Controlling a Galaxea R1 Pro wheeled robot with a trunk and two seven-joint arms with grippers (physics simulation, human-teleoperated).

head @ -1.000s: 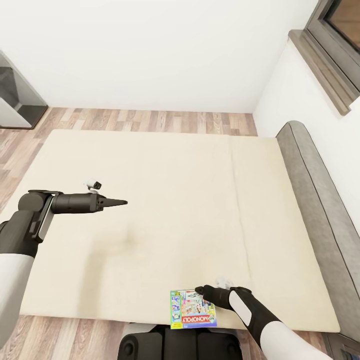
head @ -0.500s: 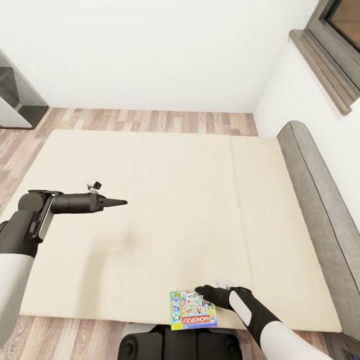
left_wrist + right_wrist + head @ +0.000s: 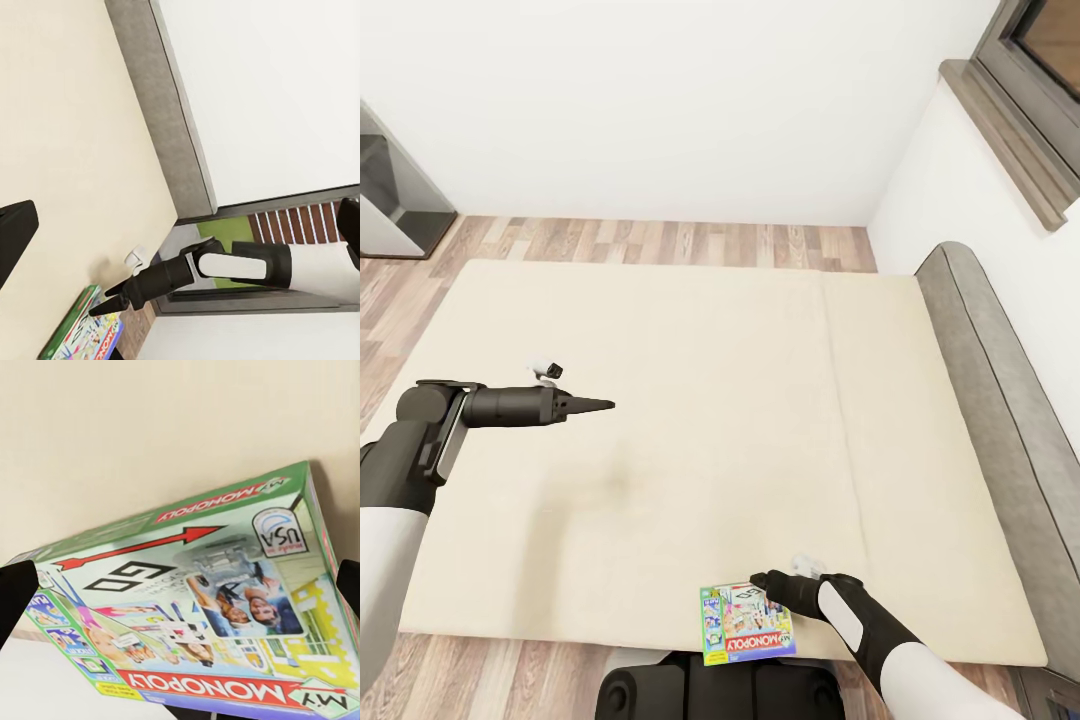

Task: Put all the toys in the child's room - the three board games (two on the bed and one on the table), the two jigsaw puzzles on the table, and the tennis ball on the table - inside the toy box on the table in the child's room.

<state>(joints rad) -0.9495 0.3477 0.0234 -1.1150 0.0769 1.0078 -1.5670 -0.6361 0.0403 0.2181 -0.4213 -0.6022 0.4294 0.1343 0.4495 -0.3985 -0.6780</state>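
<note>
One board game (image 3: 748,622), a flat green, blue and red Monopoly box, lies at the near edge of the beige bed (image 3: 710,400) and sticks out a little past it. My right gripper (image 3: 755,579) is at the box's far right corner. In the right wrist view its fingers (image 3: 16,600) stand wide apart, and the box (image 3: 195,607) spans the space between them. The left gripper (image 3: 608,405) hangs open over the left half of the mattress and holds nothing. The toy box and the table's toys are out of view.
A low grey headboard (image 3: 1000,400) runs along the bed's right side under a grey-framed window (image 3: 1030,90). Wood-plank floor (image 3: 660,240) lies beyond the bed, with a dark low desk (image 3: 390,200) at the far left. My base (image 3: 710,690) stands against the bed's near edge.
The whole view has shifted slightly, so the bed's near edge and the box sit a little lower in the picture. Both arms keep their places.
</note>
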